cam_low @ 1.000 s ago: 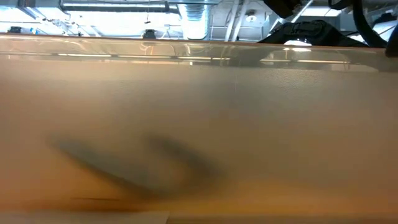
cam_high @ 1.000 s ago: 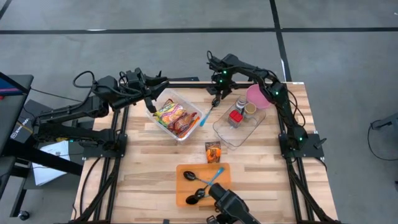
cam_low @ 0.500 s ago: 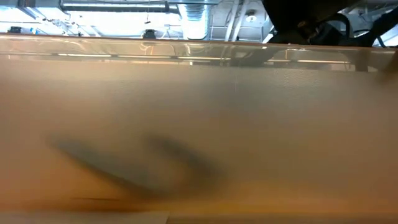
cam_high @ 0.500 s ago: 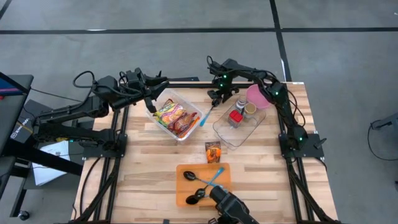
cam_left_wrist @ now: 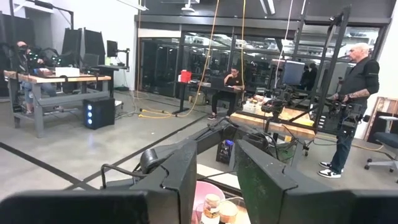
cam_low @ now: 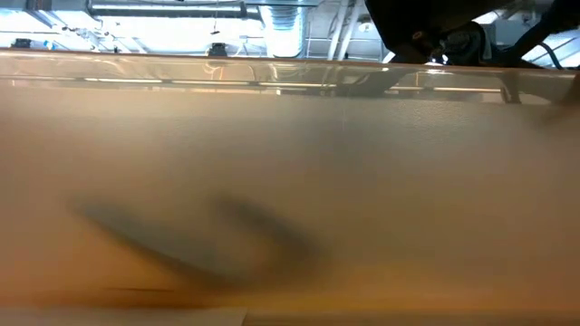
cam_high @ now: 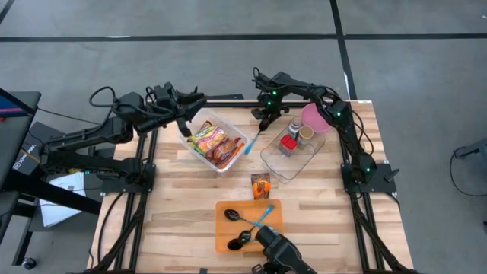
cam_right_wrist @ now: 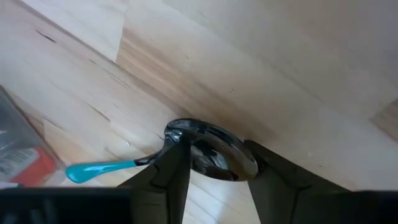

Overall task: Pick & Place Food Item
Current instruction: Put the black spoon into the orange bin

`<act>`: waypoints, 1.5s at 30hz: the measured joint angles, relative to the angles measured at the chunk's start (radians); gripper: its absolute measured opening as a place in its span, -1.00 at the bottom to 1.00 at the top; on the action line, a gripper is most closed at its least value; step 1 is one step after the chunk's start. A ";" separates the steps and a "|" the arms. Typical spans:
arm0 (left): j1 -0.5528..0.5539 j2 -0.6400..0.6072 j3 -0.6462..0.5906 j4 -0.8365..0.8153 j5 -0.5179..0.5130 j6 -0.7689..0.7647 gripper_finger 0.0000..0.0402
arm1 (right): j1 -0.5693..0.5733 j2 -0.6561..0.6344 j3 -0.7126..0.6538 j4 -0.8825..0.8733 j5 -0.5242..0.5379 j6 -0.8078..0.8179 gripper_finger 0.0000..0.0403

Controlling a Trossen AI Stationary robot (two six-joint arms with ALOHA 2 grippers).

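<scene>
Wooden counter point(cam_high: 190, 213) with slatted boards carries the things, and grey floor lies around it. Near the back edge, left of the middle, stands a clear tub point(cam_high: 215, 141) full of food packets point(cam_high: 211, 141); a second clear tub point(cam_high: 292, 156) with jars stands toward the back right corner, next to a pink cup point(cam_high: 315, 117). One small orange packet point(cam_high: 261, 185) lies alone in the middle of the counter, and an orange board point(cam_high: 247, 225) with spoons is at the front edge.

Over the last second the right gripper point(cam_high: 264, 120) moved a little down, between the two tubs. Its fingers point(cam_right_wrist: 169, 177) are partly open on both sides of the bowl of a blue-handled spoon point(cam_right_wrist: 189, 154); I cannot tell if they press it. The left gripper point(cam_high: 183, 125) has not moved; it waits at the back left corner of the food tub, fingers point(cam_left_wrist: 180, 180) partly open and empty.

I think no food is picked yet, so the task is at its beginning.
</scene>
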 joint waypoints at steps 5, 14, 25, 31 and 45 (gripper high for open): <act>0.001 0.000 0.000 0.000 0.000 0.000 -0.48 | 0.000 0.000 0.000 0.002 0.000 -0.005 -0.41; 0.001 0.000 0.000 0.000 -0.003 0.000 -0.48 | 0.000 0.000 0.000 -0.021 -0.013 -0.037 -0.86; 0.001 0.000 0.000 0.000 -0.002 0.000 -0.48 | 0.001 -0.016 0.000 -0.055 -0.023 -0.065 -0.99; 0.001 0.000 0.000 0.000 -0.002 0.000 -0.48 | 0.001 -0.050 0.000 -0.051 -0.017 -0.071 -0.99; 0.001 0.000 0.000 0.000 -0.002 -0.002 -0.48 | 0.052 -0.168 -0.001 -0.027 -0.015 -0.114 -1.00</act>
